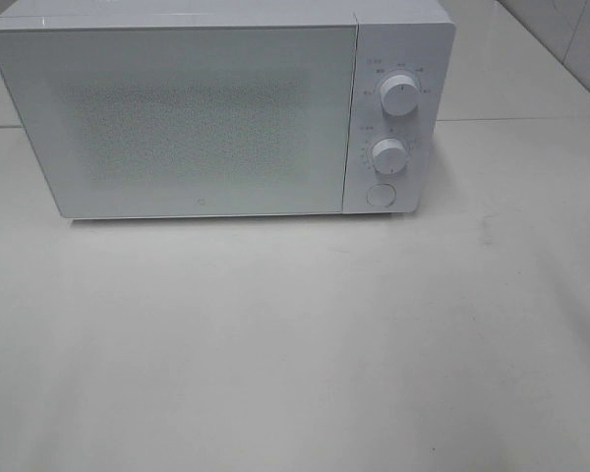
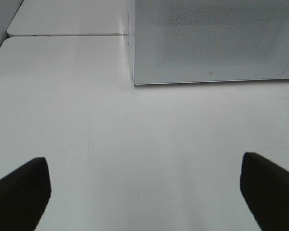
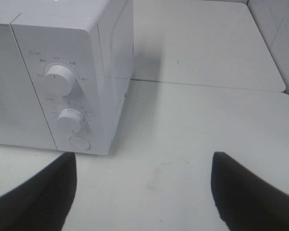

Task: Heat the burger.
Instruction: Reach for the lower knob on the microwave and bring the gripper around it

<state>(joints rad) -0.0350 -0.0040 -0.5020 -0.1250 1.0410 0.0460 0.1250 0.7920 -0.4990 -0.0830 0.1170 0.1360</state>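
The burger is out of view in every frame. A white microwave (image 1: pixel 216 113) stands at the back of the table with its door shut; its frosted door (image 2: pixel 212 38) hides the inside. Its two dials (image 1: pixel 400 96) (image 3: pixel 59 78) and a round button (image 1: pixel 381 193) (image 3: pixel 80 142) sit on its right panel. My left gripper (image 2: pixel 144 192) is open above bare table, in front of the microwave's left corner, nothing between its black fingers (image 2: pixel 19 195). My right gripper (image 3: pixel 144 187) is open too, empty, in front of the microwave's right side. Neither gripper shows in the exterior high view.
The white table (image 1: pixel 295 344) stretches in front of the microwave. A seam (image 3: pixel 207 85) separates it from a second white tabletop behind. A tiled wall (image 1: pixel 570 39) rises at the back right.
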